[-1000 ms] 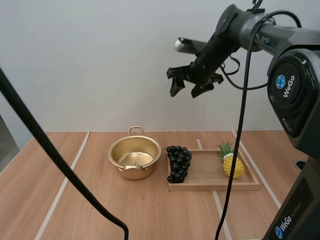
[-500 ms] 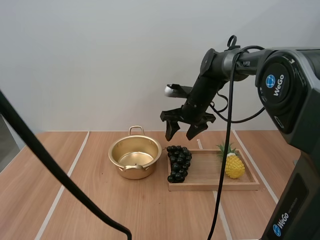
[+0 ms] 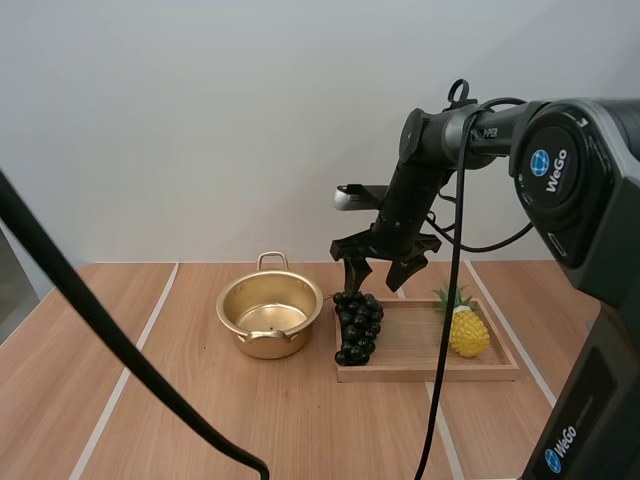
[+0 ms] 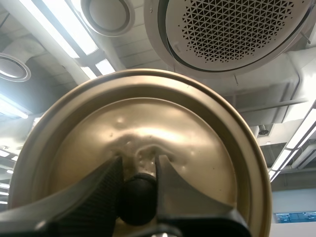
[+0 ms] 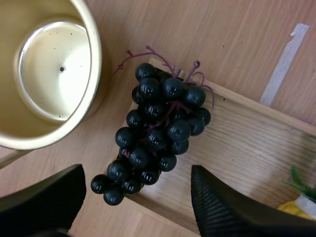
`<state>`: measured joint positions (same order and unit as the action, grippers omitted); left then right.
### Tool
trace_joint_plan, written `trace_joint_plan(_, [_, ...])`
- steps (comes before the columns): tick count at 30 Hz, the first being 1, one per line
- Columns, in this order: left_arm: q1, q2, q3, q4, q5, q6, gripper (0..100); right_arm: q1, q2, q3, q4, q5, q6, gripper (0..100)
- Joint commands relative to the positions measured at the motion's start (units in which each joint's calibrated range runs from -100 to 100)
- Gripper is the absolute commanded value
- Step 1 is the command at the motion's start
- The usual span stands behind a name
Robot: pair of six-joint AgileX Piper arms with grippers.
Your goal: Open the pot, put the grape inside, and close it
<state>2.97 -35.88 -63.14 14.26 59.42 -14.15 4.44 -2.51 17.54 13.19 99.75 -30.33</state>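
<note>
The gold pot (image 3: 268,317) stands lidless on the table, left of the wooden tray (image 3: 430,355). A bunch of dark grapes (image 3: 357,326) lies on the tray's left end, partly over its edge. My right gripper (image 3: 379,274) hangs open just above the grapes. From the right wrist view, the grapes (image 5: 158,132) lie between and beyond the spread fingers (image 5: 217,207), with the pot (image 5: 54,79) beside them. My left gripper (image 4: 138,192) is shut on the black knob (image 4: 137,197) of the gold lid (image 4: 143,148), held up.
A small toy pineapple (image 3: 464,324) sits on the right part of the tray. Pale tape lines (image 3: 125,375) run across the wooden table.
My right arm has come down from high above the table to just over the grapes, staying open. Pot, grapes and tray have not moved.
</note>
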Motion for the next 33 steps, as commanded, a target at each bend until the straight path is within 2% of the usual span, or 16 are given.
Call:
trace_joint_plan(1, [0.11, 0.39, -0.12, -1.13, -0.10, 0.50, 0, 0.01, -0.38, 0.36, -0.94, 0.25, 0.07, 100])
trace_joint_plan(10, [0.11, 0.39, -0.12, -1.63, -0.10, 0.76, 0, 0.24, 3.68, 0.94, -2.00, 0.25, 0.39, 100])
trace_joint_plan(16, [0.11, 0.39, -0.12, -2.02, -0.10, 2.25, 0, 2.49, 5.39, 1.08, -2.50, -1.62, 0.77, 100])
trace_joint_plan(20, [0.11, 0.39, -0.12, -2.50, 0.20, 3.12, 0, 4.08, 7.23, 1.08, -7.97, -4.60, 3.85, 100])
trace_joint_plan(24, [0.11, 0.39, -0.12, -2.61, 0.11, 3.80, 0, 4.14, 8.45, 1.08, -12.48, -6.76, 6.48, 100])
trace_joint_plan(30, [0.11, 0.39, -0.12, -2.94, 0.11, 3.80, 0, 4.14, 8.43, 1.08, -12.37, -9.31, 6.67, 100])
trace_joint_plan(33, [0.11, 0.39, -0.12, -3.06, 0.11, 3.80, 0, 4.14, 8.43, 1.08, -10.17, -10.07, 6.67, 100])
